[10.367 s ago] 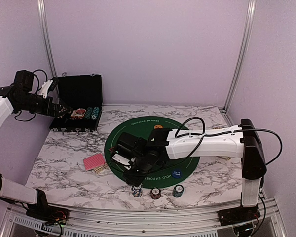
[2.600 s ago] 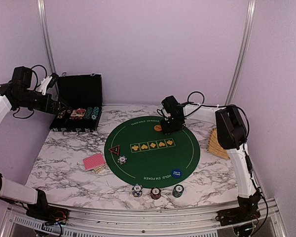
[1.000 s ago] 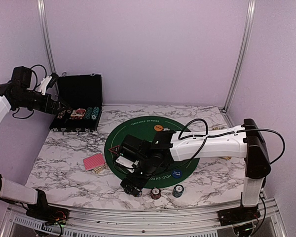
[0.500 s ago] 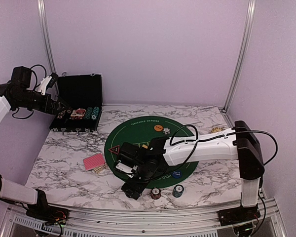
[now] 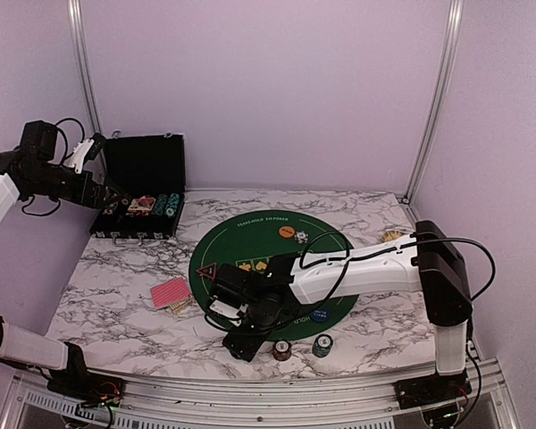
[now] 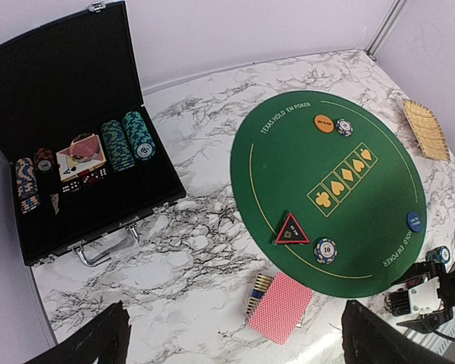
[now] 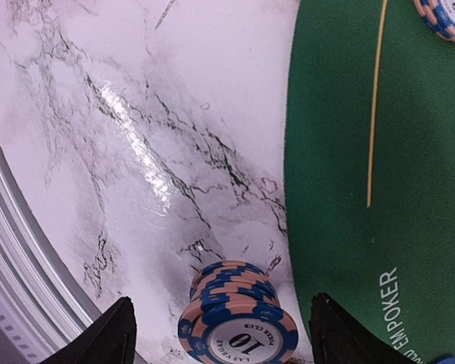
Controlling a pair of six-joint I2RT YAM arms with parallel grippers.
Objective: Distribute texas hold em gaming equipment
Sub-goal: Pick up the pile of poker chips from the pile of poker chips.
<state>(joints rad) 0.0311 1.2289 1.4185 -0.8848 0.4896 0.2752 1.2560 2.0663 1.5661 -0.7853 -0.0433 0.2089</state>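
- Near the front edge of the desk [image 5: 116,295], the right claw [image 7: 226,337] hangs low over a chip stack [image 7: 239,322]. The top chip reads "10" and its edge is striped blue and pink.
- Wrist view: one finger sits on each side of the stack with a gap showing on both sides. Jaws apart, nothing gripped.
- The stack stands on bare marble just off the rim of the green mat [image 7: 341,152]. From above, the right arm hides it.
- Along the same front edge to the right: a red stack [image 5: 281,349], then a teal stack [image 5: 322,345]. Both are on the marble and apart from each other.
- On the mat:
  - The triangle marker [image 6: 291,230] has a single chip [image 6: 325,248] just beside it.
  - The orange button [image 6: 324,123] has a second chip [image 6: 343,127] next to it; cannot tell whether they touch.
  - The blue button [image 6: 415,221] lies near the rim.
- A deck of red-backed cards [image 6: 280,309] lies on the marble left of the mat.
- The left claw [image 6: 239,345] hovers above the desk by the open case [image 6: 68,68], jaws wide apart and empty.
- Inside the case: two teal chip rows [image 6: 129,140], more chips at the left end, and a card packet between them.
- A slatted wooden piece [image 6: 425,129] lies on the desk right of the mat.
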